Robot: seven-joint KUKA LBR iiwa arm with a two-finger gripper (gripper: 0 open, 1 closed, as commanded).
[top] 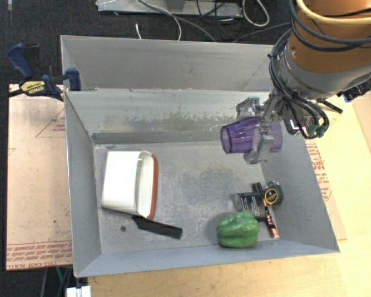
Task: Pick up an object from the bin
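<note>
Toward the bin's far right corner: the end effector hangs below the arm's orange cover and dark cables, over the foot of the far sloping wall.
End effector opening: narrow; the grey fingers are closed on the wall of a purple cup, with purple showing on both sides of them.
Purple cup: see-through plastic, lying on its side in the grip, one end pointing to the bin's left wall. Whether it is clear of the bin floor I cannot tell.
Bin: grey metal, sloped walls, with loose things spread apart on its floor.
White box: by the left wall, tilted, with an orange-red side facing the middle of the bin.
Black bar: flat and thin, just beside the white box's near corner, close to the near edge.
Green lump: rounded like a pepper, against the near edge toward the right corner.
Black packet: just beyond the green lump, with a small yellow-and-black round piece at its right end; well apart from the cup.
</note>
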